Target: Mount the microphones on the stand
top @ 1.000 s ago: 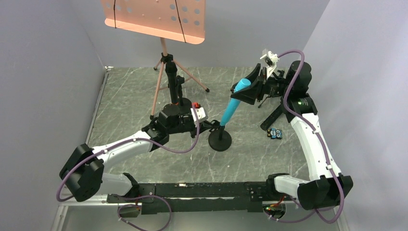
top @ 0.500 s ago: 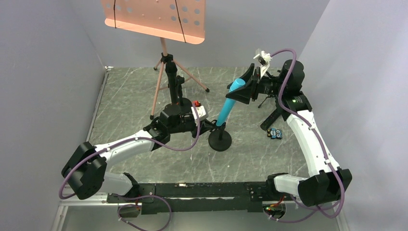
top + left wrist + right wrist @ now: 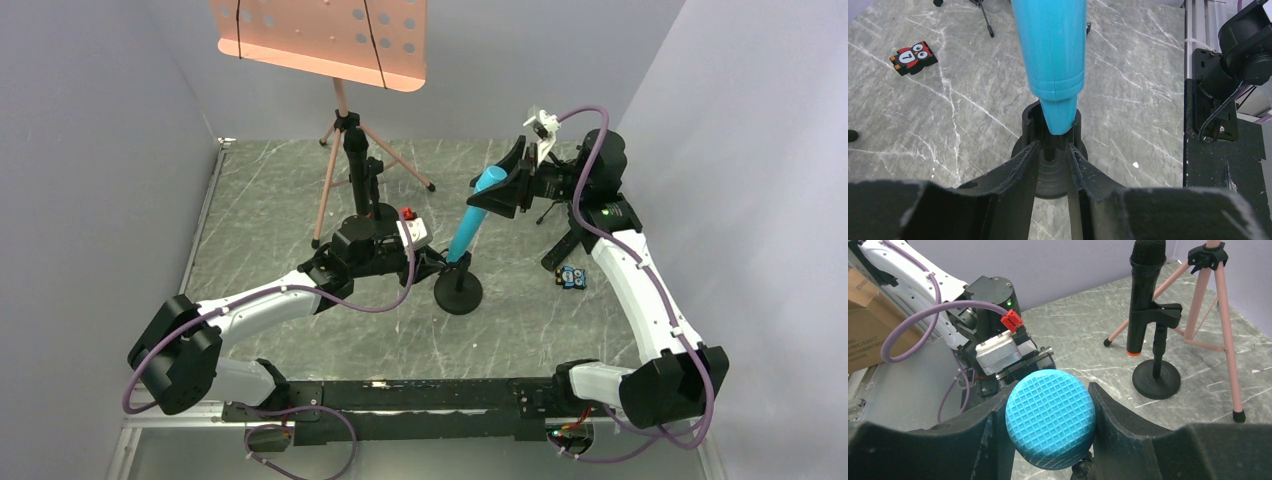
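My right gripper [image 3: 503, 188] is shut on the mesh head of the cyan-blue microphone [image 3: 468, 226], which also shows in the right wrist view [image 3: 1050, 417]. The microphone hangs tilted, with its tapered tail [image 3: 1058, 117] in the top of the clip [image 3: 1029, 120] of a small black round-based stand [image 3: 458, 293]. My left gripper [image 3: 1053, 150] is partly open at the clip of that stand. The black microphone with the orange ring [image 3: 1144, 300] stands clipped in a second stand [image 3: 1156, 380]. A black stick microphone [image 3: 565, 246] lies under my right arm.
A pink tripod music stand [image 3: 338, 120] with an orange desk stands at the back, its legs [image 3: 1225, 330] beside the second stand. An owl block [image 3: 571, 277] lies by the right arm, also in the left wrist view [image 3: 913, 57]. Grey walls close in three sides.
My right gripper has barely moved with the cyan microphone, keeping it about as tilted over the stand's clip. My left arm has barely moved.
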Available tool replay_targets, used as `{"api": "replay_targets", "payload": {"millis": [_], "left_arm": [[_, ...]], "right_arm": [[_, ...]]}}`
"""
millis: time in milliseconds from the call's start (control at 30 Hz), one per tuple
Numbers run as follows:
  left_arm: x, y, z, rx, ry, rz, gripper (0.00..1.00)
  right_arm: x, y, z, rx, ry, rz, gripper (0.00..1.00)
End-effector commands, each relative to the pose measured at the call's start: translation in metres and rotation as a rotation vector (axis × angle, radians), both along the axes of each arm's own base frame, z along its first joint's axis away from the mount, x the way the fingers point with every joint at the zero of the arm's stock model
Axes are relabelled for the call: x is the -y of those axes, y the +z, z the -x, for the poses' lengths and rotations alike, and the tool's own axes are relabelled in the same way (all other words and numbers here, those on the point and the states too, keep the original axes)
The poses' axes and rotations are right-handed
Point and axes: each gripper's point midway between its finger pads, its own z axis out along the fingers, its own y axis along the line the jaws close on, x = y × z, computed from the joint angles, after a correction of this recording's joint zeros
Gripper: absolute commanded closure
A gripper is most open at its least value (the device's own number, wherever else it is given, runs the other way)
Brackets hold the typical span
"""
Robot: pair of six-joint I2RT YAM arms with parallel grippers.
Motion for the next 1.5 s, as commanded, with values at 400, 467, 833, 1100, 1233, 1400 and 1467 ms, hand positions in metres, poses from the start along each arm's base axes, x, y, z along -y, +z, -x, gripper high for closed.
{"api": "replay_targets", "payload": {"millis": [400,467,833,1100,1233,1400,1467], "left_arm": [[0.002,-0.007,0.005,-0.038,-0.007,0.027,0.62],[0.002,-0.007,0.007,-0.07,-0.001,0.036,0.62],[-0.018,-0.008,0.01,-0.077,0.079,0.046,0.43],[-0.053,-0.005,0.02,-0.051,0.194,0.053,0.25],[-0.071,-0.012,0.027,-0.052,0.238,0.037,0.2],[-0.088,-0.025,0.035,-0.049,0.274,0.021,0.18],[-0.091,-0.031,0.038,-0.057,0.277,0.007,0.18]], "right_arm": [[-0.006,-0.049,0.017,-0.022,0.027,0.053,0.86],[-0.006,-0.056,0.018,-0.027,0.027,0.06,0.86],[-0.003,-0.085,0.017,-0.046,0.008,0.116,0.86],[-0.012,-0.099,0.016,-0.07,0.026,0.145,0.86],[-0.017,-0.103,0.014,-0.075,0.037,0.166,0.86],[-0.022,-0.108,0.01,-0.084,0.046,0.184,0.86],[-0.025,-0.111,0.009,-0.089,0.053,0.191,0.86]]}}
